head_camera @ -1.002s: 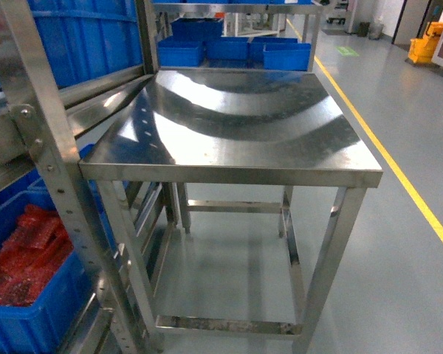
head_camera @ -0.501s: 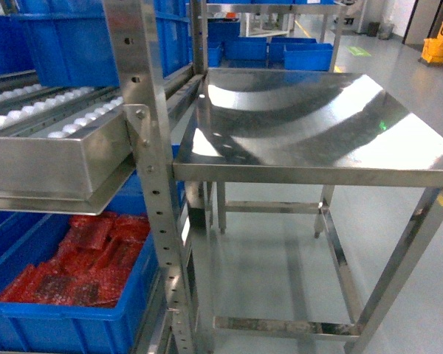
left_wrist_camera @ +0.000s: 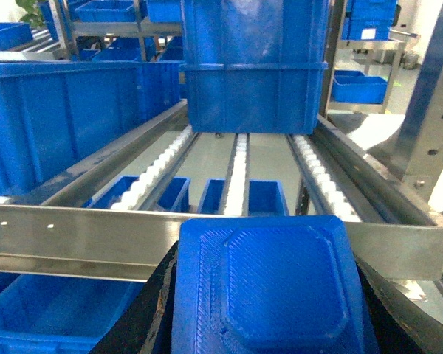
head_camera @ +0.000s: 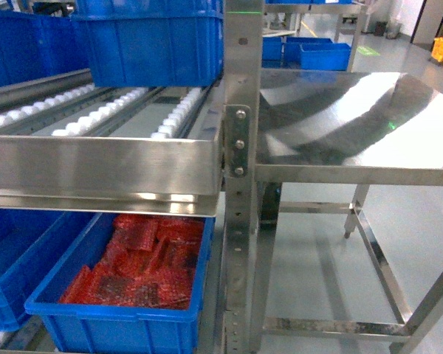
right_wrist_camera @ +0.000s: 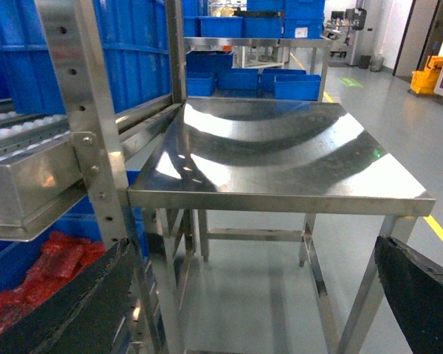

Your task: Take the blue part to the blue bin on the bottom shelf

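The blue part (left_wrist_camera: 269, 287), a smooth, thick, rounded piece, fills the bottom of the left wrist view with my left gripper (left_wrist_camera: 269, 313) shut on it, black fingers (left_wrist_camera: 144, 321) on either side. It hangs just in front of the front lip (left_wrist_camera: 74, 236) of the roller shelf (head_camera: 103, 118), whose white roller tracks (left_wrist_camera: 236, 169) run back to a tall blue bin (left_wrist_camera: 255, 74). A second blue bin (left_wrist_camera: 59, 118) stands on the left lane. My right gripper (right_wrist_camera: 244, 302) is open and holds nothing, off by the steel table. Neither gripper shows in the head view.
A square steel table (head_camera: 354, 118) stands to the right of the rack's perforated upright post (head_camera: 240, 184). Below the roller level sits a blue bin of red bagged parts (head_camera: 144, 262). More blue bins (right_wrist_camera: 240, 77) stand behind the table. A yellow floor line (right_wrist_camera: 439, 232) runs at right.
The head view has swung left: the table slid to the right of the frame and the roller shelf, its bins and the upright post came into the middle.
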Robot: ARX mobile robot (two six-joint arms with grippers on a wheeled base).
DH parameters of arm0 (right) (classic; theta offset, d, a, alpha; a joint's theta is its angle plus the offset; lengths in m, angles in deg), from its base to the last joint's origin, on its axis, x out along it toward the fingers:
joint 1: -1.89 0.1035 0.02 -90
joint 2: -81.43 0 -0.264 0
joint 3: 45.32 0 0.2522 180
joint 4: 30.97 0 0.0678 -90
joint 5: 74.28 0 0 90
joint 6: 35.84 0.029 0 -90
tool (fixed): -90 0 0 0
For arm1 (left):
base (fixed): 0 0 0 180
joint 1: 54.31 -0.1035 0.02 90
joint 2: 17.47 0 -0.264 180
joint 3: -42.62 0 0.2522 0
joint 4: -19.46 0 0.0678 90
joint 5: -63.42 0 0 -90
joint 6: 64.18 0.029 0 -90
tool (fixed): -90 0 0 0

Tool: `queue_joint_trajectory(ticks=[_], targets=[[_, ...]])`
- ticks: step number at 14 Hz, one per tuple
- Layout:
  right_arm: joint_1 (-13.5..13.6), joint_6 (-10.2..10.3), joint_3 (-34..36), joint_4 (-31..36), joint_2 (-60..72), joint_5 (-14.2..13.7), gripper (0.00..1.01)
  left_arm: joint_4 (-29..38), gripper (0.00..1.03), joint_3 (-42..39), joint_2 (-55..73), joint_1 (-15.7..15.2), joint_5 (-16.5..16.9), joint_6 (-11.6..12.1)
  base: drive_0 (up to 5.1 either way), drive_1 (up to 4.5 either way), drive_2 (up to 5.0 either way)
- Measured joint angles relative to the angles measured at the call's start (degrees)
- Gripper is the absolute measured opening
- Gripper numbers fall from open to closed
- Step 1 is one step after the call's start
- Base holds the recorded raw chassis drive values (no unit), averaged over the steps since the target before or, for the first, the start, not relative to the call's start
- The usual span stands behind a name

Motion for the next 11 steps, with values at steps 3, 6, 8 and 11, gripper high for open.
queue_joint_trajectory(ticks=[3, 6, 8, 11], targets=[[0.00, 0.00, 0.00, -0.13, 0.00, 0.00, 0.98, -0.17, 0.43, 0.00, 0.00, 0.00, -0.02, 0.00, -5.0, 2.40, 2.4], [0.00, 0.00, 0.00, 0.00, 0.00, 0.00, 0.98, -0.04, 0.43, 0.00, -0.02, 0.00, -0.02, 0.00, -5.0, 2.40, 2.4], [0.00, 0.00, 0.00, -0.07, 0.00, 0.02, 0.98, -0.20, 0.43, 0.00, 0.00, 0.00, -0.02, 0.00, -5.0, 2.41, 2.4], [0.00, 0.00, 0.00, -0.04, 0.00, 0.00, 0.98, -0.07, 0.43, 0.00, 0.00, 0.07, 0.00, 0.00, -5.0, 2.41, 2.4]])
